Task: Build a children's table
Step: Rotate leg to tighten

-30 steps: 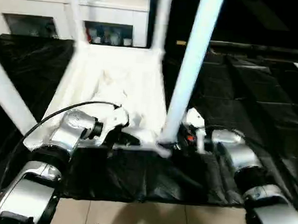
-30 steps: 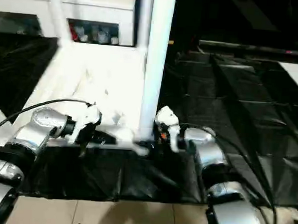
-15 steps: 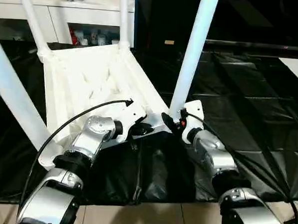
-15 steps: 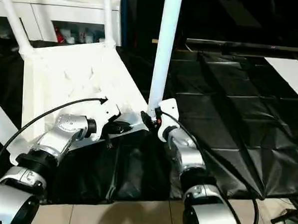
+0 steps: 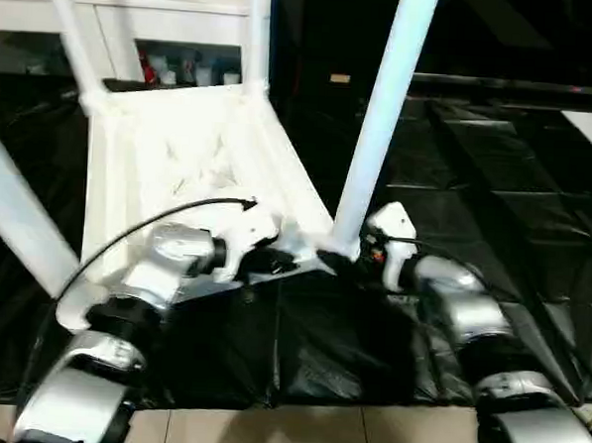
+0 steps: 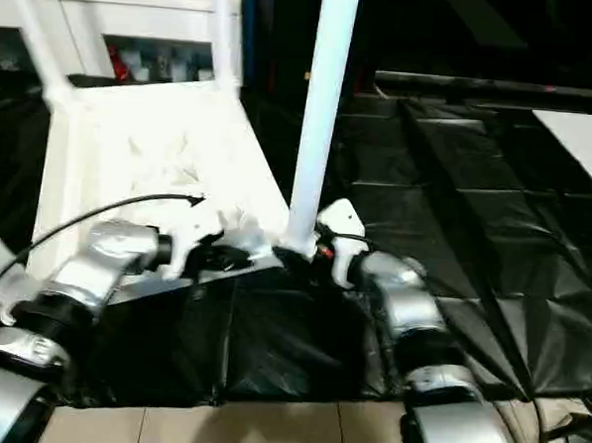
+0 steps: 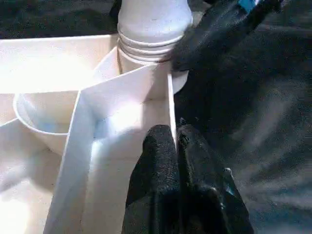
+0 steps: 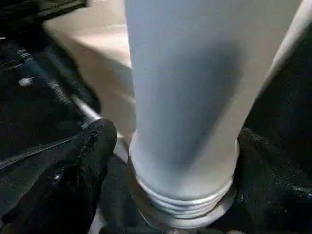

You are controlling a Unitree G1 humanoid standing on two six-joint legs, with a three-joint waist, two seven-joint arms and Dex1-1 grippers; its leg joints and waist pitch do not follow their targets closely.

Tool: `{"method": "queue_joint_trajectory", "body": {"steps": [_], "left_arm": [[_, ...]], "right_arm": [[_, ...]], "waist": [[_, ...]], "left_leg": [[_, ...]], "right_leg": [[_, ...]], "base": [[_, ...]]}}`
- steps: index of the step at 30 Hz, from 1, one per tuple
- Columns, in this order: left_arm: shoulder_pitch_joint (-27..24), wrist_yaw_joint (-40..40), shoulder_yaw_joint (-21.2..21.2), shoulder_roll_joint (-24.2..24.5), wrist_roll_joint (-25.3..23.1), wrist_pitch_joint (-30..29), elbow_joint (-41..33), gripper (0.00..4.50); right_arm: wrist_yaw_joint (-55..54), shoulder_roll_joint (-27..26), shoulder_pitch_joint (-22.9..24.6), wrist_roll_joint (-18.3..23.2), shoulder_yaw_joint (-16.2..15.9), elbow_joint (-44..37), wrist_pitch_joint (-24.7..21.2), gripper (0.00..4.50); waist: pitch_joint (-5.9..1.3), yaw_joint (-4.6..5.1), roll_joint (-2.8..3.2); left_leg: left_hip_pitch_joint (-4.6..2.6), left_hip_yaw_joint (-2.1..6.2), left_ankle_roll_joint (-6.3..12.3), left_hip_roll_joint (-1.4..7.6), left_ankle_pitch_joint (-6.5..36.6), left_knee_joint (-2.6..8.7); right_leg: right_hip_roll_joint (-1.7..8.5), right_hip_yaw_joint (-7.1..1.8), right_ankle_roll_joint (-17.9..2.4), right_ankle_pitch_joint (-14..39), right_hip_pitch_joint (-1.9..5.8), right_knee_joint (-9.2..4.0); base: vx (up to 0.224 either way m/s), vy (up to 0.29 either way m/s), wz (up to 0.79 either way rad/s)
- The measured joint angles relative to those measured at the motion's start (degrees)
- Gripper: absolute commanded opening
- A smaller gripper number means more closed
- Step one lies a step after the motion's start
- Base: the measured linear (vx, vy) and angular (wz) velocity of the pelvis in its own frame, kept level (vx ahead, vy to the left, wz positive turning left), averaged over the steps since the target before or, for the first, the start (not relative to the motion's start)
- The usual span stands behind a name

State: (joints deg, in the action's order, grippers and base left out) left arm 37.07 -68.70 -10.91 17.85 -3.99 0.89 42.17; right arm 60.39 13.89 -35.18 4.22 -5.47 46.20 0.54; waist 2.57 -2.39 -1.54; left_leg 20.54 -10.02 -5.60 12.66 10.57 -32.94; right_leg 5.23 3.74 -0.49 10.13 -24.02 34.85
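The white tabletop (image 5: 180,166) lies ribbed underside up on the black sheet, four white tube legs (image 5: 380,127) standing in its corner sockets

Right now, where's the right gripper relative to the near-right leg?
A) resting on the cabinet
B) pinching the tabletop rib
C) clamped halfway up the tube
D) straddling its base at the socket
D: the right gripper has a finger on either side of the leg, just above its threaded base.

Home-like room: white cabinet (image 5: 138,20) (glass doors), tiled floor (image 5: 295,430), black sheeting (image 5: 497,182).
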Motion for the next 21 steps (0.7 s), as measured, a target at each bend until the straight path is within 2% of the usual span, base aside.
{"method": "queue_joint_trajectory", "body": {"steps": [4, 7, 15, 21], "left_arm": [[0.3, -7.4, -0.4, 1.6, 1.3, 2.0, 1.7, 0.0], [0.4, -10.0, -0.8, 2.3, 1.8, 2.1, 2.1, 0.0], [1.0, -13.0, -1.4, 2.9, 2.0, 2.2, 2.8, 0.0], [1.6, -13.3, -1.4, 2.9, 2.0, 3.0, 4.1, 0.0]], "right_arm": [[11.3, 2.1, -1.1, 0.0, -3.0, -0.6, -1.4, 3.55], [15.4, 2.4, -1.4, 0.0, -3.9, -0.5, -1.5, 3.32], [18.8, 2.4, -2.2, -0.3, -4.5, 0.5, -1.6, 2.76], [18.8, 2.3, -2.2, -0.2, -4.5, 0.5, -1.8, 2.69]], "waist": [[0.01, -1.36, 0.0], [0.02, -1.96, 0.03], [0.02, -2.45, 0.03], [0.03, -2.53, 0.08]], "left_leg": [[-0.09, -0.04, -0.01, 0.05, 0.0, -0.12], [-0.12, -0.14, -0.02, 0.09, 0.0, -0.27], [-0.16, -0.17, -0.03, 0.13, 0.0, -0.28], [-0.19, -0.2, -0.03, 0.14, 0.0, -0.24]], "right_leg": [[0.05, 0.03, 0.0, 0.0, 0.07, 0.05], [0.07, -0.03, 0.0, 0.0, 0.14, 0.11], [0.05, -0.04, -0.1, 0.0, 0.11, 0.15], [0.04, -0.03, -0.1, 0.0, 0.1, 0.15]], "base": [[0.0, 0.0, 0.0], [0.0, 0.0, 0.0], [0.0, 0.0, 0.0], [0.0, 0.0, 0.0]]}}
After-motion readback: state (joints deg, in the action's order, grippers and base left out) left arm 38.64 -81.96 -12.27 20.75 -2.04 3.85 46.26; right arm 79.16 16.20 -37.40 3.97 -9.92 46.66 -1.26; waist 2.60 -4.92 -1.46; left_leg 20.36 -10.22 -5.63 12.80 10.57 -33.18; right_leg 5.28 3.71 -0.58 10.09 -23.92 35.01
